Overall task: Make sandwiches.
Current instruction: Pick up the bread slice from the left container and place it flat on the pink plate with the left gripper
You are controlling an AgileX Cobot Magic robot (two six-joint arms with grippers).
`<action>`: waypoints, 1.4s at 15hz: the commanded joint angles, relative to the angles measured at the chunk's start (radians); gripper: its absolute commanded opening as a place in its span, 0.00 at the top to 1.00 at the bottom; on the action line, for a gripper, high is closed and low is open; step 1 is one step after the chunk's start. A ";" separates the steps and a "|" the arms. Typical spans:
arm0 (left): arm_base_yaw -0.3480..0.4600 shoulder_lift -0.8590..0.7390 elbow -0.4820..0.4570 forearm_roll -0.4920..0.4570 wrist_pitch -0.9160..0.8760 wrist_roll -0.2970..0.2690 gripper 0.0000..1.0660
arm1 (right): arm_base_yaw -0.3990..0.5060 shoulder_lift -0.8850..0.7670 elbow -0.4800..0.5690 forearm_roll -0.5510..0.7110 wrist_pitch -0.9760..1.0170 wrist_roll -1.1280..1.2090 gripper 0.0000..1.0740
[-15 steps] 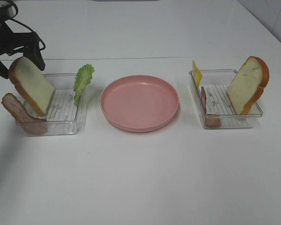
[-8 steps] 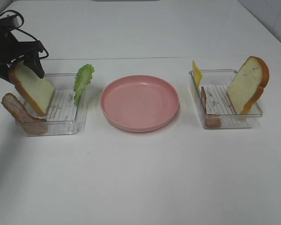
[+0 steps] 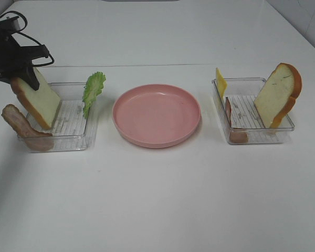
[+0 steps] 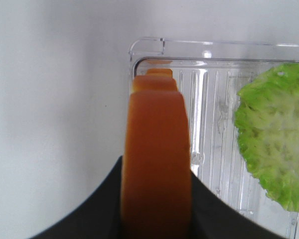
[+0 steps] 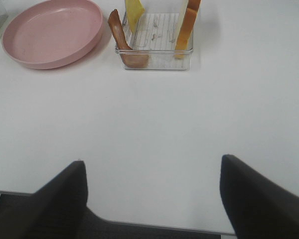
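Left gripper (image 4: 156, 211) clamps the crust of the bread slice (image 3: 42, 100) standing in the clear tray (image 3: 63, 145) at the pink plate's (image 3: 157, 143) 9 o'clock; right gripper (image 5: 152, 194) hangs empty, fingers spread wide.

The table (image 3: 157, 210) is overlooked from high in front; the left tray (image 4: 209, 114) is imaged closely, the right tray (image 5: 157, 60) distantly, by the wrist cameras.

Bright, even light from above washes the white table (image 3: 157, 199), with only faint soft shadows under the pink plate (image 3: 156, 114). Small glints dot the clear tray (image 4: 219, 43) rim in the left wrist view, where the near bread slice (image 4: 154, 164) blurs.
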 commanded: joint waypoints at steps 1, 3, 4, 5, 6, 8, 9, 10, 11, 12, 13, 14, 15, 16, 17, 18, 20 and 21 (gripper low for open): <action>0.001 -0.035 -0.008 0.004 0.024 -0.010 1.00 | -0.003 -0.033 0.003 0.003 -0.004 0.001 0.32; 0.001 -0.060 -0.031 0.011 0.035 -0.012 1.00 | -0.003 -0.033 0.003 0.003 -0.004 0.001 0.32; 0.001 -0.080 -0.068 0.010 0.074 -0.043 1.00 | -0.003 -0.033 0.003 0.003 -0.004 0.001 0.32; 0.001 -0.098 -0.087 0.009 0.098 -0.062 1.00 | -0.003 -0.033 0.003 0.003 -0.004 0.001 0.32; 0.001 -0.108 -0.093 0.009 0.107 -0.069 1.00 | -0.003 -0.033 0.003 0.003 -0.004 0.001 0.32; -0.002 -0.179 -0.102 -0.060 0.129 -0.089 1.00 | -0.003 -0.033 0.003 0.003 -0.004 0.001 0.32; -0.004 -0.190 -0.102 -0.093 0.128 -0.086 1.00 | -0.003 -0.033 0.003 0.003 -0.004 0.001 0.32; -0.012 -0.206 -0.104 -0.161 0.125 -0.053 1.00 | -0.003 -0.033 0.003 0.003 -0.004 0.001 0.32; -0.021 -0.213 -0.104 -0.203 0.125 -0.028 1.00 | -0.003 -0.033 0.003 0.003 -0.004 0.001 0.32; -0.050 -0.216 -0.113 -0.315 0.128 0.006 1.00 | -0.003 -0.033 0.003 0.003 -0.004 0.001 0.32; -0.082 -0.216 -0.113 -0.362 0.104 0.006 1.00 | -0.003 -0.032 0.003 0.003 -0.004 0.001 0.32; -0.098 -0.216 -0.113 -0.368 0.091 0.006 1.00 | -0.003 -0.032 0.003 0.003 -0.004 0.001 0.32; -0.183 -0.201 -0.113 -0.373 0.017 -0.002 1.00 | -0.003 -0.032 0.003 0.003 -0.004 0.001 0.32; -0.226 -0.186 -0.113 -0.378 -0.022 -0.010 1.00 | -0.003 -0.032 0.003 0.003 -0.004 0.001 0.32; -0.242 -0.180 -0.113 -0.384 -0.036 -0.012 1.00 | -0.003 -0.032 0.003 0.003 -0.004 0.001 0.32; -0.278 -0.155 -0.113 -0.410 -0.067 -0.017 1.00 | -0.003 -0.032 0.003 0.003 -0.004 0.001 0.32; -0.339 -0.088 -0.113 -0.472 -0.129 -0.018 1.00 | -0.003 -0.032 0.003 0.003 -0.004 0.001 0.32; -0.350 -0.073 -0.113 -0.479 -0.139 -0.018 1.00 | -0.003 -0.032 0.003 0.003 -0.004 0.001 0.32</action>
